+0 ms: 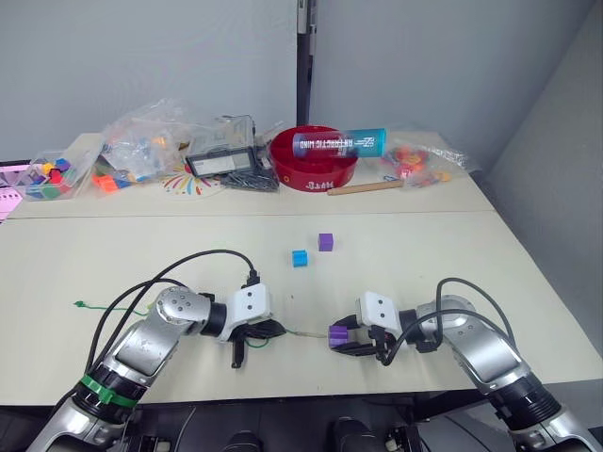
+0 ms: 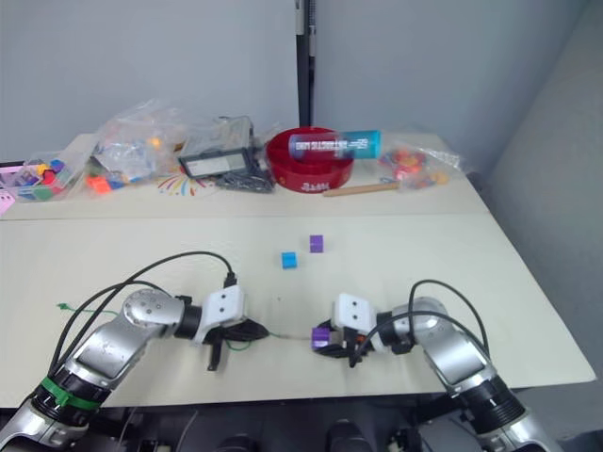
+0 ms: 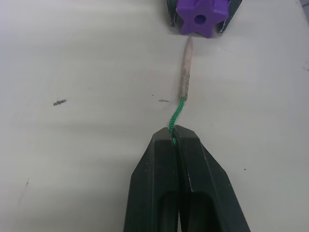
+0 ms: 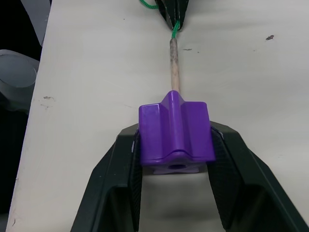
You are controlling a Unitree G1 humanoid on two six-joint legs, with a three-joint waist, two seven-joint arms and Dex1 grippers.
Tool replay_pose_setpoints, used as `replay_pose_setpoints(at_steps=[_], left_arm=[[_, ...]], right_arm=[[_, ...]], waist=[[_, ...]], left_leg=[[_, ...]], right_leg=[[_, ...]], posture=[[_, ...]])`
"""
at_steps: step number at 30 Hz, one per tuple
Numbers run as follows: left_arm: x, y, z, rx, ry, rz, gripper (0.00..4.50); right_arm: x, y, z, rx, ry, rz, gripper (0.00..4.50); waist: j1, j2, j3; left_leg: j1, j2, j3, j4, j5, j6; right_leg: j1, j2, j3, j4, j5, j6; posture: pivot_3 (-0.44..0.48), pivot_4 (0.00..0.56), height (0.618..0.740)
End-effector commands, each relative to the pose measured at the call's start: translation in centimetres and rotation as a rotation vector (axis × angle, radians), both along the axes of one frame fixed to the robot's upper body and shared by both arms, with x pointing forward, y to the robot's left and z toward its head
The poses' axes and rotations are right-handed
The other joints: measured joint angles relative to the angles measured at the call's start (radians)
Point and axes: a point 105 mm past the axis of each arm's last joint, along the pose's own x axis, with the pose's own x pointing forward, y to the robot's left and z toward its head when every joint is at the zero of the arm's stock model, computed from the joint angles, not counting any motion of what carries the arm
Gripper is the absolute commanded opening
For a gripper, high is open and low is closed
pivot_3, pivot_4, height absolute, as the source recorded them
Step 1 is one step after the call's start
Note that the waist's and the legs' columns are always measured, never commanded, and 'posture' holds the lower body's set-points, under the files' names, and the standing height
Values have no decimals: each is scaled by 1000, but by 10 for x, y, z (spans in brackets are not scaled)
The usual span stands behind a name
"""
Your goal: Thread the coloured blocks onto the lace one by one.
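The left gripper (image 3: 175, 140), jaws clenched on the lace (image 3: 176, 113), aims its stiff pale tip (image 3: 185, 72) lengthwise at the hole of the purple block (image 4: 175, 133) grasped by the right gripper (image 1: 350, 337), just short of it above the tabletop (image 1: 424, 254).

The right gripper (image 4: 176, 159) clamped a purple block (image 4: 175, 133); the lace's pale tip (image 4: 173, 65) was just short of the block's far face.

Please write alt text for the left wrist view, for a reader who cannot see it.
The left gripper pinches the green lace, whose stiff pale tip points at the hole of a purple block. The tip has not yet entered it.
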Motion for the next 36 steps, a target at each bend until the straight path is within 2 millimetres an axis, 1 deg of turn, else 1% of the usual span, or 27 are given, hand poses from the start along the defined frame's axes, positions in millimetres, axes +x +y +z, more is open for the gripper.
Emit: replay_pose_setpoints(at_steps=[1,7,11,15,16,17,19,22,24,26,31,34,36], left_arm=[[-5,-6,7,-21,-18,-27,0],[-6,4,4,8,-12,-17,0],[-3,8,6,16,-25,-9,1221],[-7,10,7,12,-13,-26,2547],[-8,9,9,1,-10,-31,2814],[-8,8,12,-13,-13,-30,2855],[-7,3,18,-47,-21,-27,2855],[-5,-8,18,-79,-38,-28,2855],[-5,-17,15,-102,-38,-30,2855],[-9,-23,9,-107,-20,-54,2855],[-15,-29,-3,-88,10,-72,2855],[-15,-29,-13,-57,20,-59,2032],[-14,-29,-15,-48,18,-55,1341]], right_arm=[[-2,0,-6,-17,18,-8,1374],[-3,0,-6,-17,18,-9,1374],[-4,-4,-6,-7,27,-19,1374],[-4,-7,-10,-17,24,-21,1374],[-4,-7,-10,-14,24,-22,1374],[-4,-7,-10,-12,24,-23,1374],[-3,-7,-8,-9,23,-26,1374],[-2,-7,-7,-7,24,-31,1374],[-2,-7,-8,-9,31,-35,1374],[-3,-8,-10,-17,35,-37,1374],[-3,-9,-11,-27,44,-44,1374],[-2,-9,-8,-24,43,-50,1374],[-2,-9,-7,-22,43,-51,1374]], waist=[[-1,0,0],[-3,0,0],[-2,0,0],[-2,0,0],[-2,0,0],[-1,0,0],[0,0,0],[0,0,0],[0,0,0],[0,0,0],[0,0,0],[0,0,0],[0,0,0]], left_leg=[[0,0,0,0,0,0],[0,0,0,0,0,0],[0,0,0,0,0,0],[0,0,0,0,0,0],[0,0,0,0,0,0],[0,0,0,0,0,0],[0,0,0,0,0,0],[0,0,0,0,0,0],[0,0,0,0,0,0],[0,0,0,0,0,0],[0,0,0,0,0,0],[0,0,0,0,0,0],[1,0,0,0,0,0]], right_leg=[[0,0,0,0,0,0],[0,0,0,0,0,0],[0,0,0,0,0,0],[0,0,0,0,0,0],[0,0,0,0,0,0],[0,0,0,0,0,0],[0,0,0,0,0,0],[0,0,0,0,0,0],[0,0,0,0,0,0],[0,0,0,0,0,0],[0,0,0,0,0,0],[0,0,0,0,0,0],[1,0,0,0,0,0]], posture=[[0,150,731],[0,150,731],[0,150,731],[0,150,731],[0,150,731],[0,150,731],[0,150,731],[0,150,731],[0,150,731],[0,150,731],[0,150,731],[0,150,731],[0,150,731]])
